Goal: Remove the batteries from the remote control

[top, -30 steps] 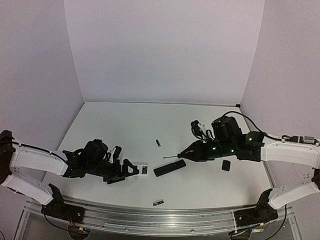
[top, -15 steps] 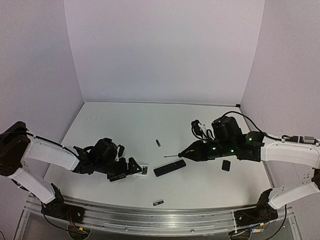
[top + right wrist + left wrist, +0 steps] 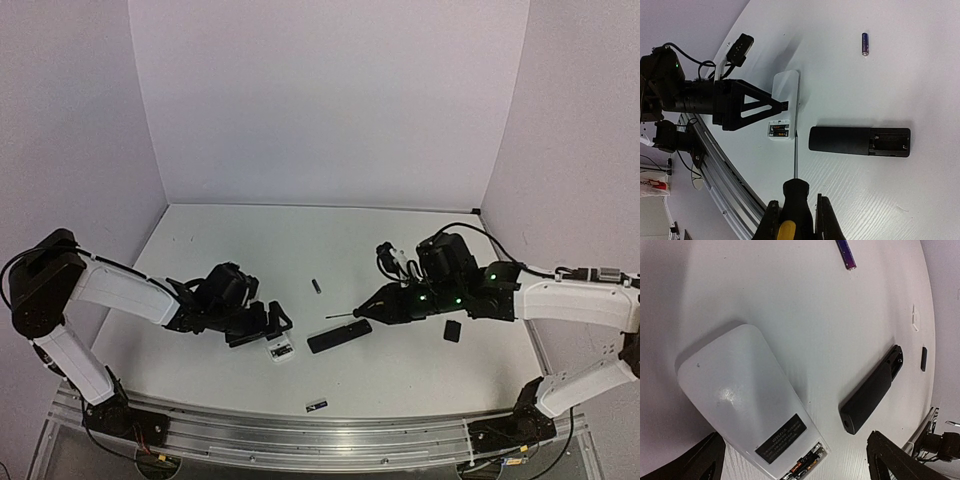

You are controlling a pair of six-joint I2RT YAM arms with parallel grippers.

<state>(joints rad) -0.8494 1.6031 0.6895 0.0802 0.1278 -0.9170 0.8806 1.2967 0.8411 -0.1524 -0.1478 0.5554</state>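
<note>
Screwdriver [image 3: 796, 192] handle sat pinched in the right tool [image 3: 796, 212], shaft pointing toward the white remote [image 3: 745, 395]; left tool [image 3: 797, 460] stood spread wide around that remote's open end, batteries [image 3: 805, 466] inside.

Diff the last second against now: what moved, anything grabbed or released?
The left arm raised its elbow and carried the open left pincer right, toward the table's middle. The white remote seems nudged slightly nearer the arm bases. Nothing grabbed or released. The right pincer stayed shut on the screwdriver, drifting barely left. Black remote, both loose batteries and black cover unmoved.
</note>
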